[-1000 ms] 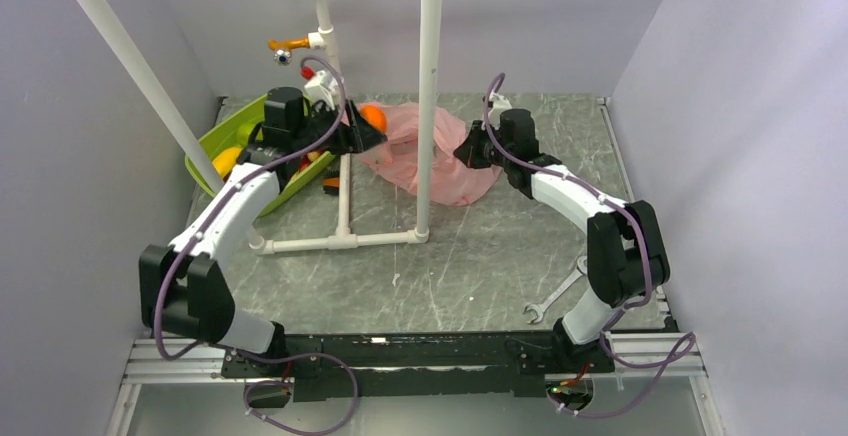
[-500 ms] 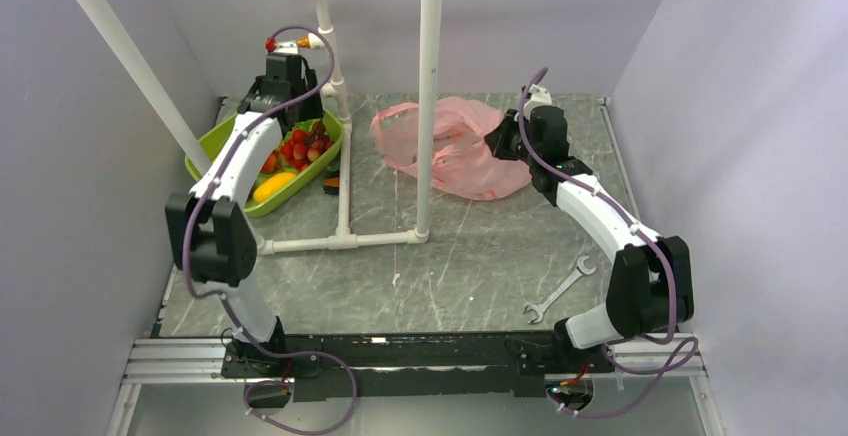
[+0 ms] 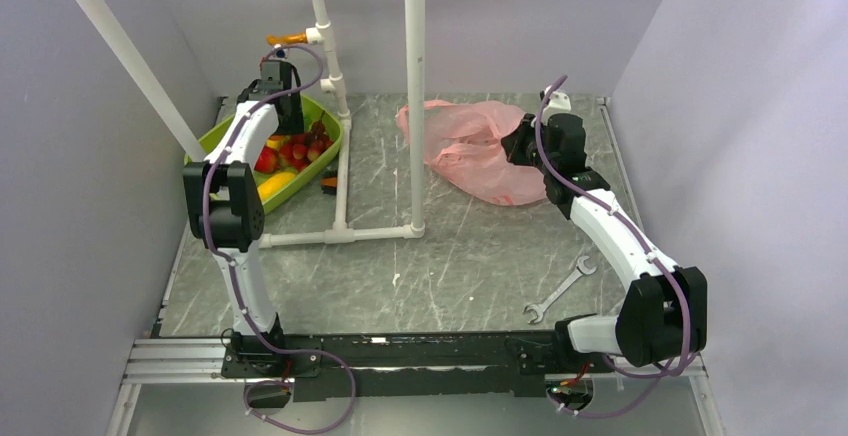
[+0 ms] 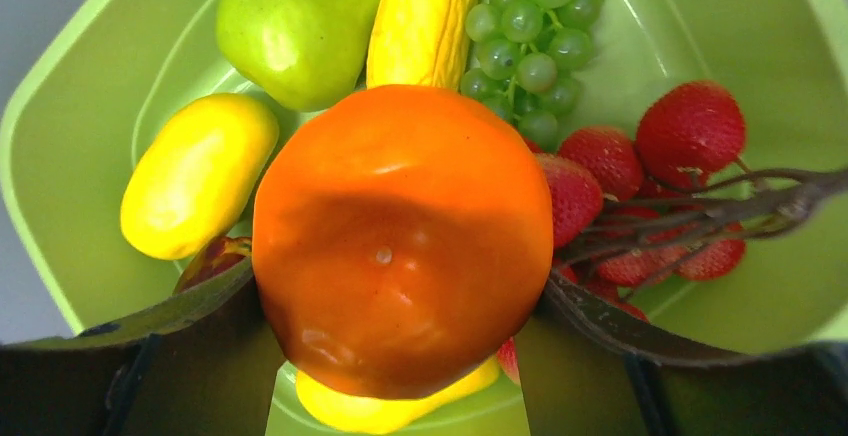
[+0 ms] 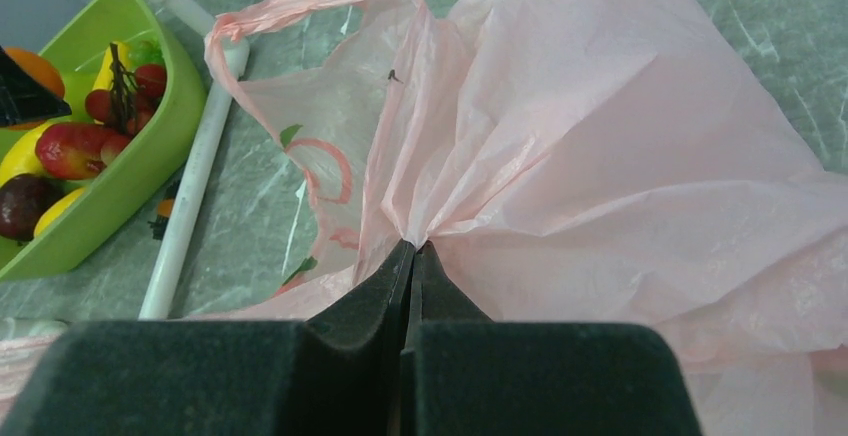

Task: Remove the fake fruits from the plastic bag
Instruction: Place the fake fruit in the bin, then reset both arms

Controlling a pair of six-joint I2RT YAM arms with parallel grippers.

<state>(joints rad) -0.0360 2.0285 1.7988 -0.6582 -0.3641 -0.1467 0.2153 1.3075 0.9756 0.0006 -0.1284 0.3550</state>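
My left gripper [image 4: 400,341] is shut on a round orange fruit [image 4: 400,241] and holds it above the green bowl [image 4: 80,86]. In the bowl lie a yellow oval mango-like fruit [image 4: 198,174], several red lychees [image 4: 690,131], a green pear [image 4: 300,26], green grapes [image 4: 530,26] and a slim yellow piece [image 4: 425,16]. In the top view the left gripper [image 3: 280,106] is over the bowl [image 3: 205,156] at the far left. My right gripper [image 5: 412,251] is shut on a bunched fold of the pink plastic bag [image 5: 600,136]; in the top view that gripper [image 3: 515,146] is at the bag's [image 3: 465,146] right side. What the bag holds is hidden.
A white pipe frame [image 3: 340,181] with an upright post [image 3: 413,76] stands between the bowl and the bag. Blue and orange taps are on its rear pipe. A small orange-and-dark item [image 3: 328,184] lies beside the pipe. A wrench [image 3: 560,291] lies at the near right.
My left arm carried the orange fruit from the bag's mouth over to the green bowl. My right gripper dragged the bag to the right. The pipe frame shifted slightly left.
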